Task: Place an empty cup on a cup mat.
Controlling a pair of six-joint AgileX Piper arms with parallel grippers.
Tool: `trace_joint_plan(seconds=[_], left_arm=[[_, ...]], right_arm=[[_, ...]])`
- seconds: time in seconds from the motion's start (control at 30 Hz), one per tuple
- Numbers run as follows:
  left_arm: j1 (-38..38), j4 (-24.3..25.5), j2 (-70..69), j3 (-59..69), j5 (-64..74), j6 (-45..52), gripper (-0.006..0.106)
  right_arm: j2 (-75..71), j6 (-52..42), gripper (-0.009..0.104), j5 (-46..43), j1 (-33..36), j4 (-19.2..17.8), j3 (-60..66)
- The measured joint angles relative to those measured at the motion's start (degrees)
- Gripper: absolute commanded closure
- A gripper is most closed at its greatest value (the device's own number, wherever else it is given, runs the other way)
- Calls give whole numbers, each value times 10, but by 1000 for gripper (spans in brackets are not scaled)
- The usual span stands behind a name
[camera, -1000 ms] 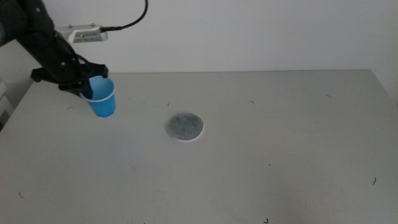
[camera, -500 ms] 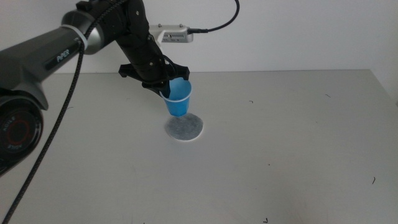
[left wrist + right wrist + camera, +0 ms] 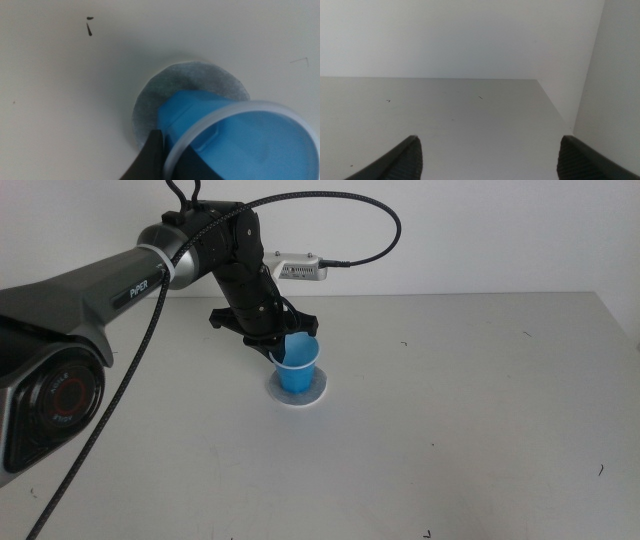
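Note:
The blue cup point(image 3: 298, 369) stands upright over the grey round cup mat point(image 3: 320, 392) in the middle of the table; whether its base touches the mat I cannot tell. My left gripper point(image 3: 281, 346) is shut on the cup's rim at its far left side. In the left wrist view the cup point(image 3: 235, 140) fills the lower right, its base over the cup mat point(image 3: 195, 82), and one dark finger point(image 3: 150, 157) presses against its wall. My right gripper point(image 3: 490, 157) waits off to the side, open, with bare table between its jaws; the middle view does not show it.
The left arm point(image 3: 110, 275) reaches in from the left with a black cable point(image 3: 330, 205) looping above it. The grey table point(image 3: 480, 410) carries a few small dark marks. A white wall stands behind the table's far edge.
The left arm has carried the cup from the far left of the table rightward, then lowered it over the cup mat.

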Motion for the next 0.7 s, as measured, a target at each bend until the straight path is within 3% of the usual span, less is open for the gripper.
trace_joint_plan(seconds=[0.17, 0.43, 0.5, 0.7], left_arm=[[0, -1, 1, 0, 8, 0, 81], [0, -3, 1, 0, 18, 15, 8], [0, -7, 0, 0, 18, 23, -5], [4, -25, -46, 0, 20, 69, -5]], right_arm=[[0, 0, 1, 0, 0, 0, 0], [0, 0, 1, 0, 0, 0, 0], [0, 0, 1, 0, 0, 0, 0], [0, 0, 1, 0, 0, 0, 0]])
